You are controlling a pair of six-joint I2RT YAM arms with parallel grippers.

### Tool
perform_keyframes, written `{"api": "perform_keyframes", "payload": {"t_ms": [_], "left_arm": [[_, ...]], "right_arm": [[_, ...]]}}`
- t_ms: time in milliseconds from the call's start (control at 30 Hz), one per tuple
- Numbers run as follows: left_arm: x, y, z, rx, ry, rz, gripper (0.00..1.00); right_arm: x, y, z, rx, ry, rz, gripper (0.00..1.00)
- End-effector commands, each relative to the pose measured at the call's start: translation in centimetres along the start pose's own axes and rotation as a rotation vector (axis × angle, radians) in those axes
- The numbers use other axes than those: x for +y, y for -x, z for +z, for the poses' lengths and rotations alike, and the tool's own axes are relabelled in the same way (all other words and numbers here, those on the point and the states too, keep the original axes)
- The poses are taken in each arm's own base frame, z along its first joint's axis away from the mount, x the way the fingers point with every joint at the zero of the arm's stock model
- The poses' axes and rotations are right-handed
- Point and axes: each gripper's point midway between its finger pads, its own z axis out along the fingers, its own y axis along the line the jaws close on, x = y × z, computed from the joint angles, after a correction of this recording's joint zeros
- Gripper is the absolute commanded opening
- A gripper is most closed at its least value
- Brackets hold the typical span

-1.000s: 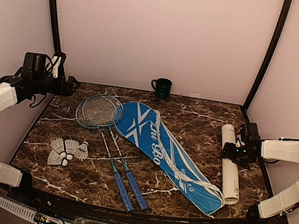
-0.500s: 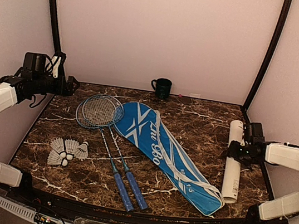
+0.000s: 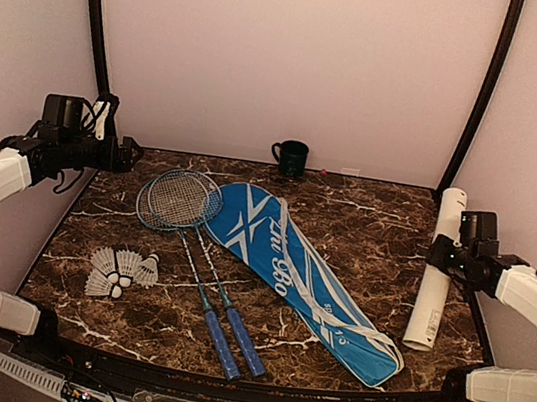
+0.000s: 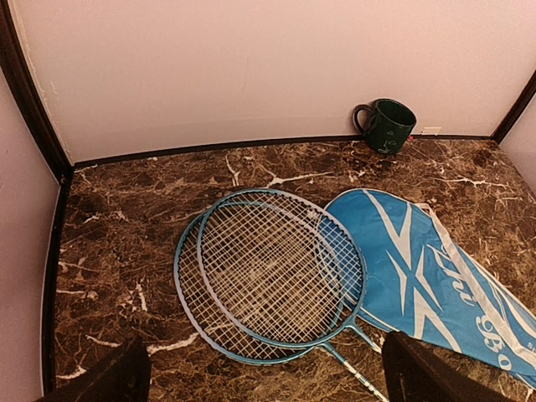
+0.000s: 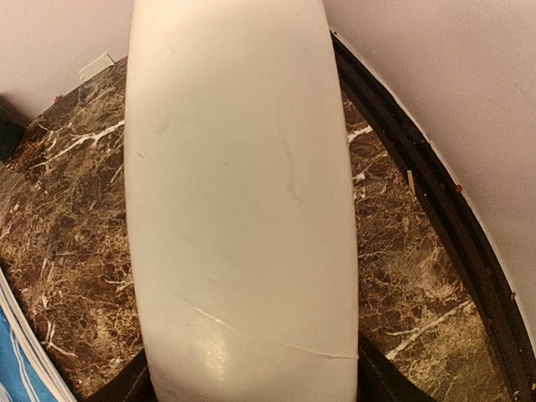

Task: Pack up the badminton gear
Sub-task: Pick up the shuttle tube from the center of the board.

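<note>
Top cam: fixed, high at the near edge, looking down and forward over the whole table [image 3: 367, 216] to the back wall [image 3: 289, 63]. Left wrist cam: raised at the left side, tilted down at the far half, showing racket heads [image 4: 268, 276], cover [image 4: 427, 268] and mug [image 4: 387, 126] (all shared with top). Right wrist cam: very close on the tube [image 5: 239, 209], which fills the frame; a table strip and the right wall [image 5: 435, 67] sit at its edges.

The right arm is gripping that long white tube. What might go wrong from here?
The white tube is long and smooth, and the right pincer grips it at one spot, so it might slip or swivel. Its lower end is close to the blue cover and could nudge it. Its upper end might bump the black corner post.
</note>
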Motion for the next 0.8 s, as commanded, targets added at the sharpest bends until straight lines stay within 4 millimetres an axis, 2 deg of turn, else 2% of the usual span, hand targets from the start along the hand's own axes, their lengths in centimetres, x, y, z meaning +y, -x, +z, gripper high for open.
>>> {"api": "perform_keyframes", "payload": {"t_ms": [0,167,300,633,767], "left_arm": [[0.0,-0.5,0.0,0.015,-0.002,0.004,0.99],[0.0,-0.4,-0.1,0.013,-0.004,0.003,0.99],[-0.1,-0.5,-0.1,0.014,-0.007,0.003,0.99],[-0.6,-0.3,-0.2,0.005,-0.033,0.001,0.99],[-2.0,0.0,-0.4,-0.007,-0.110,-0.006,0.99]], "right_arm": [[1.2,4.8,-2.2,-0.113,0.028,0.001,0.60],[2.8,7.2,-3.9,-0.152,0.096,-0.011,0.60],[4.5,8.1,-5.2,-0.164,0.182,-0.016,0.59],[11.0,7.2,-7.9,-0.200,0.477,-0.049,0.59],[13.8,6.7,-8.9,-0.227,0.584,-0.074,0.58]]}}
